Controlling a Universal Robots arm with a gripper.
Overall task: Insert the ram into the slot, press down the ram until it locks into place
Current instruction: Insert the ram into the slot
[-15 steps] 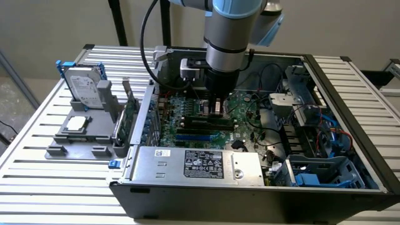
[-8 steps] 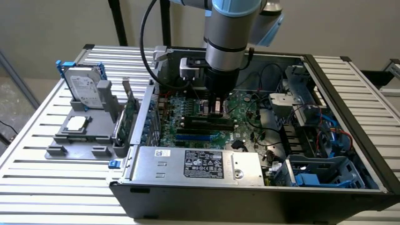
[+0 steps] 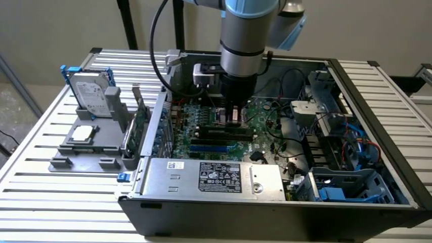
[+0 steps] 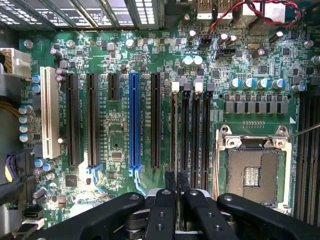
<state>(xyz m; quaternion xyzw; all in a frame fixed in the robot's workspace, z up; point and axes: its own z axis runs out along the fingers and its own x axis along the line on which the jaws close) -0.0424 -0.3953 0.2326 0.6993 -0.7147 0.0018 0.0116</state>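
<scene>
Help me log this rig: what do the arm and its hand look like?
The arm is a silver-grey cylinder with a light-blue joint cap, black at the wrist, with a black cable looping beside it. The hand is black, built of linked bars with round pivots.

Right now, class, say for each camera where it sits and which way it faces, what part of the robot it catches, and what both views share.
Exterior view: off the arm, above the table, looking down into the open computer case; the arm hangs over it, ending in the gripper.
Wrist view: on the wrist, looking along the gripper onto the motherboard; only the gripper's black links show.
Shared: the motherboard, its blue socket and the gripper.
</scene>
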